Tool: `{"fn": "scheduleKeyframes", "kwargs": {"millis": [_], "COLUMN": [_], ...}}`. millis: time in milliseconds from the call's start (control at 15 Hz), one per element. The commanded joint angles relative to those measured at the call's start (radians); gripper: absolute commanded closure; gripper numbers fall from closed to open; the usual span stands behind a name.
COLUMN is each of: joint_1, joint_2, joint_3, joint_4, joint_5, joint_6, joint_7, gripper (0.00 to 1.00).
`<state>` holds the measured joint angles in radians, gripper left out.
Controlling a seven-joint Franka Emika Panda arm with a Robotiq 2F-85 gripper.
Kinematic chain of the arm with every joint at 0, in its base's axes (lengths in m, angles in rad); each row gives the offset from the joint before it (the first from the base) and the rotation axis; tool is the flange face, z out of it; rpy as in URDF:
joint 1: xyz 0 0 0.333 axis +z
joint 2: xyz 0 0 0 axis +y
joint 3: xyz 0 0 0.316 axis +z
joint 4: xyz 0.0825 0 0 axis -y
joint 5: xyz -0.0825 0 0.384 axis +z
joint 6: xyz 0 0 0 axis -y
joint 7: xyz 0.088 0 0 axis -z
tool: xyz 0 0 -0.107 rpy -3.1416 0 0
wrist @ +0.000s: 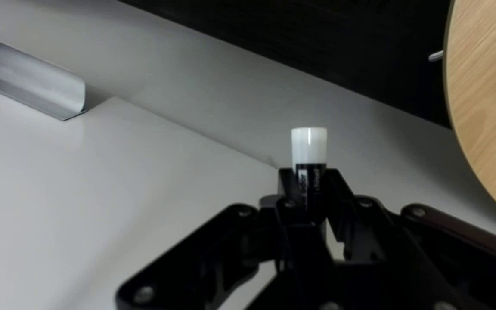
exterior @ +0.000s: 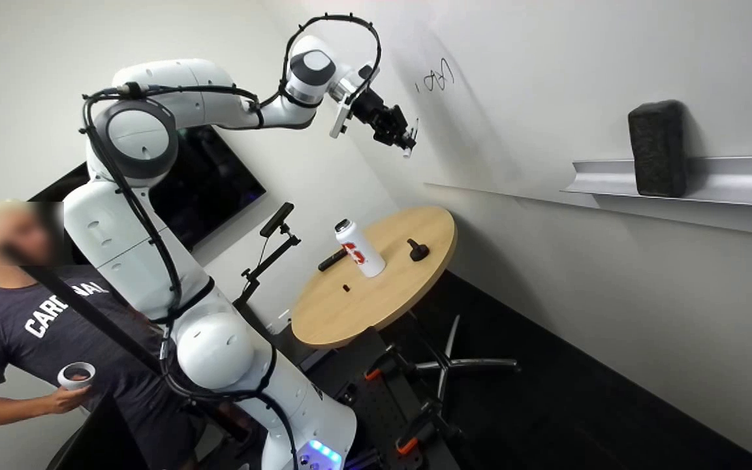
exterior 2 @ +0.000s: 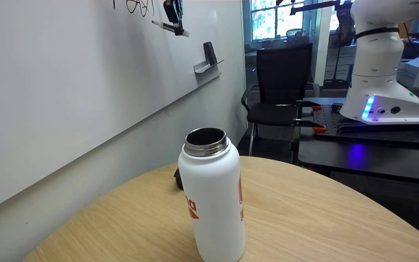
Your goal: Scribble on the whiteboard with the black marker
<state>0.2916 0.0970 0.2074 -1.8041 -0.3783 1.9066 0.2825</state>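
White with a black label, your one dry-erase marker [exterior 2: 167,26] sits pinched between the two fingers [wrist: 335,193] of your gripper [wrist: 308,189], beside the one whiteboard [exterior 2: 67,91]; whether its tip touches, you can't tell. One black scrawl [exterior: 438,77] marks that surface. Near the whiteboard's lower edge, one metal tray [exterior: 728,179] bears one eraser [exterior: 657,149] (standing on end). Broad room separates your gripper from the round wood-grained table [exterior: 324,320] below, with its one uncapped white bottle [exterior 2: 213,203].
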Motion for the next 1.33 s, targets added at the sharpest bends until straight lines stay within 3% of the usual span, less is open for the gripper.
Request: {"fn": "scheduleKeyframes", "kwargs": {"millis": [0, 267, 400, 467, 867, 933, 1267], "joint_1": [-0.008, 0.001, 0.002, -0.004, -0.007, -0.007, 0.024], "joint_2": [-0.133, -0.208, -0.240, -0.162, -0.210, -0.199, -0.122], "joint_3": [0.020, 0.051, 0.062, 0.070, 0.078, 0.079, 0.123], "joint_4": [-0.242, -0.435, -0.475, -0.402, -0.444, -0.439, -0.466], "joint_5": [0.067, 0.180, 0.205, 0.172, 0.181, 0.182, 0.193], "joint_6": [0.121, 0.266, 0.286, 0.250, 0.260, 0.250, 0.258], "joint_7": [0.030, -0.020, -0.043, -0.005, -0.009, -0.008, 0.027], "gripper": [0.95, 0.95, 0.95, 0.80, 0.80, 0.95, 0.95]}}
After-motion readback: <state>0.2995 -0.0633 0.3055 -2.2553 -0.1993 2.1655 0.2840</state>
